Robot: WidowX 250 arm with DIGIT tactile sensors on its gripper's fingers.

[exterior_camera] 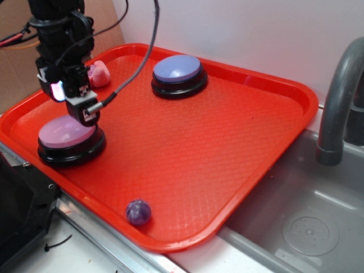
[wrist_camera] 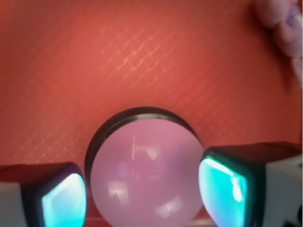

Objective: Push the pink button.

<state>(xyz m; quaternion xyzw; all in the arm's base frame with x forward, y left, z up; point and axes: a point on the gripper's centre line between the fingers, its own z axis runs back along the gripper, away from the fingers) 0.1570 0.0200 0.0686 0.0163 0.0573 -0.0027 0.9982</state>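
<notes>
One pincer [wrist_camera: 142,191] (spread), over pink button [wrist_camera: 144,175]

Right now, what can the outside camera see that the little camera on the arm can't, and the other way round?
Only the exterior view shows the blue-lavender button, a small purple ball, the sink and the faucet. Only the wrist view shows the glowing teal inner faces of the pincer's fingers, standing apart on either side of the dome. Both show the pink button, the red tray and the pincer.
</notes>
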